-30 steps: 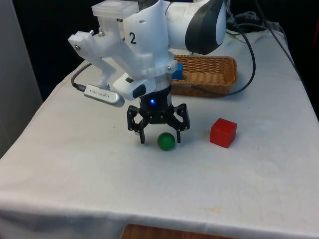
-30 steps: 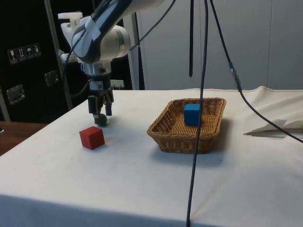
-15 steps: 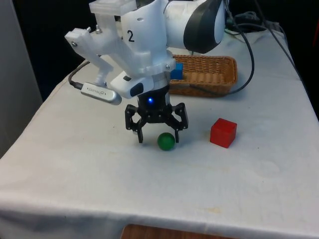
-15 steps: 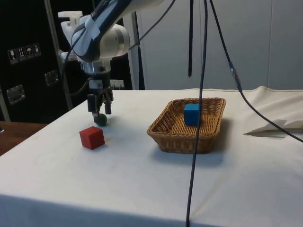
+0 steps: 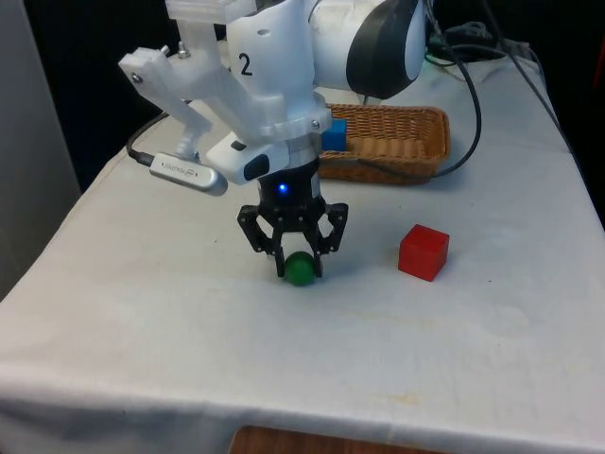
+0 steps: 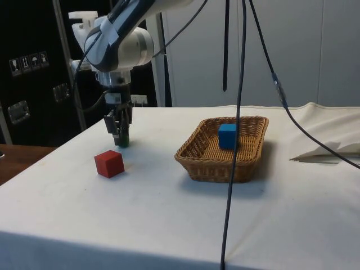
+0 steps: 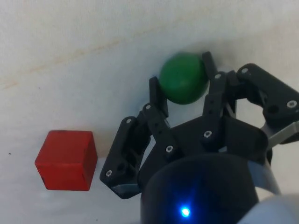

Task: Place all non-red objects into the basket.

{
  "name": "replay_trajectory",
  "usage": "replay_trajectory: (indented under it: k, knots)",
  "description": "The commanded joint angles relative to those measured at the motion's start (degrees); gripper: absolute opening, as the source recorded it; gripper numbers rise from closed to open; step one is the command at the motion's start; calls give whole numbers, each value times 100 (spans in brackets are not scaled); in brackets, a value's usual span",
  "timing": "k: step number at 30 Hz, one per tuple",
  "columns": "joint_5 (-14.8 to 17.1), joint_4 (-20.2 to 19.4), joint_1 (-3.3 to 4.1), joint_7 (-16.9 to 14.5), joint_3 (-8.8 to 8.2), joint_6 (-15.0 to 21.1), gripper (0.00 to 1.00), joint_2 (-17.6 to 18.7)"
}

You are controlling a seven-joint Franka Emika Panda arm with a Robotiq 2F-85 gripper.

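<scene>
- Green ball (image 5: pixel 301 269): sits on the white cloth near the middle of the table, caught between the two fingers of the gripper; in the wrist view (image 7: pixel 183 78) one finger presses each side of it.
- Gripper (image 5: pixel 296 267): black, two fingers, pointing straight down; jaws drawn in narrow and clamped on the green ball, fingertips reaching down to about the cloth. In the side view (image 6: pixel 120 136) the fingers cover most of the ball, with a sliver of green showing at the tips.
- Red cube (image 5: pixel 423 252): on the cloth towards the front view's right of the gripper, near it but apart, touching nothing. Side view (image 6: pixel 109 163); wrist view (image 7: pixel 67 160).
- Basket (image 5: pixel 416 144): brown wicker, oblong, at the far part of the table beyond the gripper, well apart from the ball. Side view (image 6: pixel 214 159).
- Blue cube (image 6: pixel 228 135): inside the basket, resting on its floor; in the front view (image 5: pixel 335 130) partly hidden behind the arm.
- Table (image 5: pixel 170 331): covered by a white cloth.
</scene>
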Motion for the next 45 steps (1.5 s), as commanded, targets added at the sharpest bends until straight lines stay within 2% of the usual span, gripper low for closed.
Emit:
replay_trajectory:
  k: [1,9,17,25,26,27,36,37,39,45]
  knots:
    - [6,17,0,29,0,-46,0,-6]
    - [0,6,6,6,-6,0,0,-6]
    - [0,11,6,6,-126,-309,0,-258]
    - [-6,-155,52,40,-258,-579,0,-636]
    - [0,-74,23,11,-235,-567,0,-539]
    - [-6,-183,63,46,-269,-607,0,-676]
    - [-23,-722,149,11,-321,-733,0,-1324]
    - [-11,-653,120,6,-298,-745,0,-1255]
    - [-34,-842,172,6,-327,-733,0,-1455]
    - [-92,-1215,235,-11,-338,-716,0,-1845]
